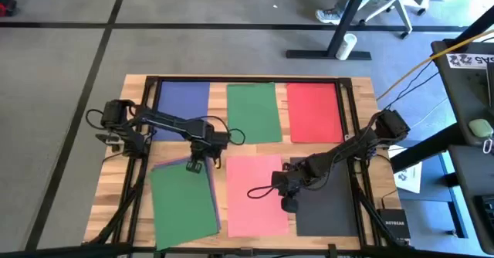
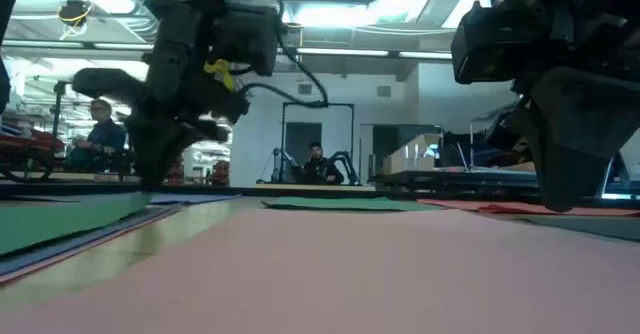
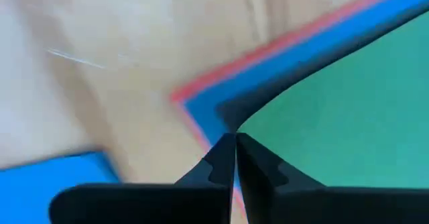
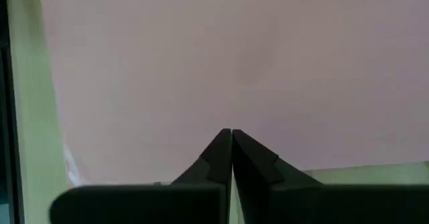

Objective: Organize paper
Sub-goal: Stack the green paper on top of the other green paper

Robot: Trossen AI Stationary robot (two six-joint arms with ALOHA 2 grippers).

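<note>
paper sheets lie spread over the wooden surface in two rows. along the far edge a blue sheet, a green sheet and a red sheet lie straight, side by side and apart from each other. at the near edge a salmon pink sheet and a dark grey sheet lie straight too. near the near left corner a second green sheet lies tilted on a stack, with blue and red edges showing under it. the left gripper is at the far corner of this stack, its jaws pressed together at the corner. the right gripper hangs over the pink sheet, jaws closed on nothing. i judge that five sheets are placed, and the tilted stack is still to be sorted.
</note>
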